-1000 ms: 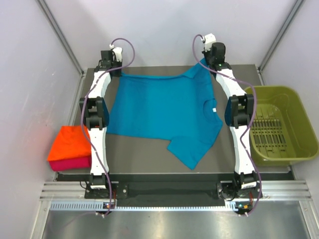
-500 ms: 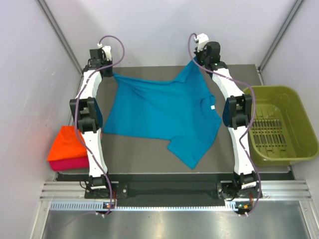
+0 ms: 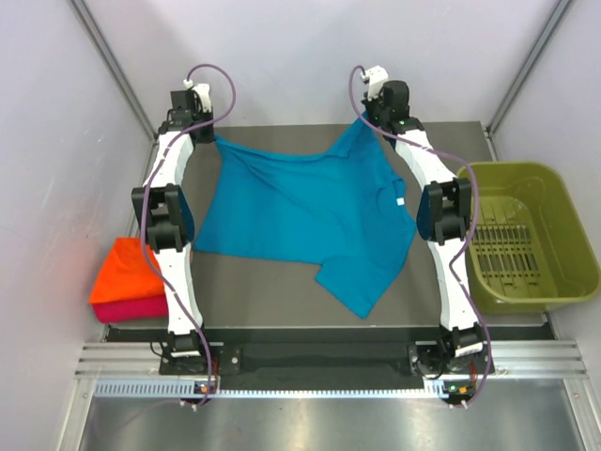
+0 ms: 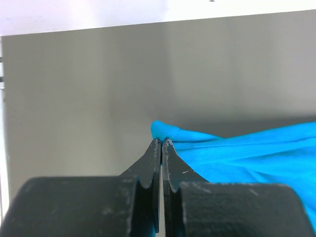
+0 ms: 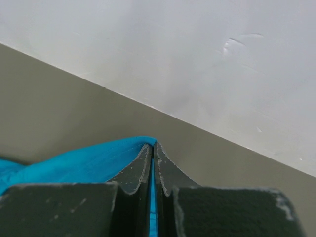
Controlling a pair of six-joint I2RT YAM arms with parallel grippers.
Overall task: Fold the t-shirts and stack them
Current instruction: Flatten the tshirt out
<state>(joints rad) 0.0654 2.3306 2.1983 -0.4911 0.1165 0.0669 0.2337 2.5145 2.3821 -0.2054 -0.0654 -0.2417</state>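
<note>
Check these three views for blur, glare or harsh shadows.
Top external: sharp and evenly lit, with only soft shadows around the teal t-shirt. Left wrist: left gripper slightly soft near the lens, cloth vividly saturated. Right wrist: right gripper soft near the lens, wall bright, no harsh glare.

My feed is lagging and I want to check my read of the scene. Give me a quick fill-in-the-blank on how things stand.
1. The left gripper and right gripper are both ___ on the teal t-shirt.
2. The orange t-shirt lies folded on the magenta t-shirt, outside the ___ arm.
3. The olive-green basket sits on the ___ arm's side.
4. The white neck label lies nearer the ___ arm.

Missing words: shut; left; right; right
</note>
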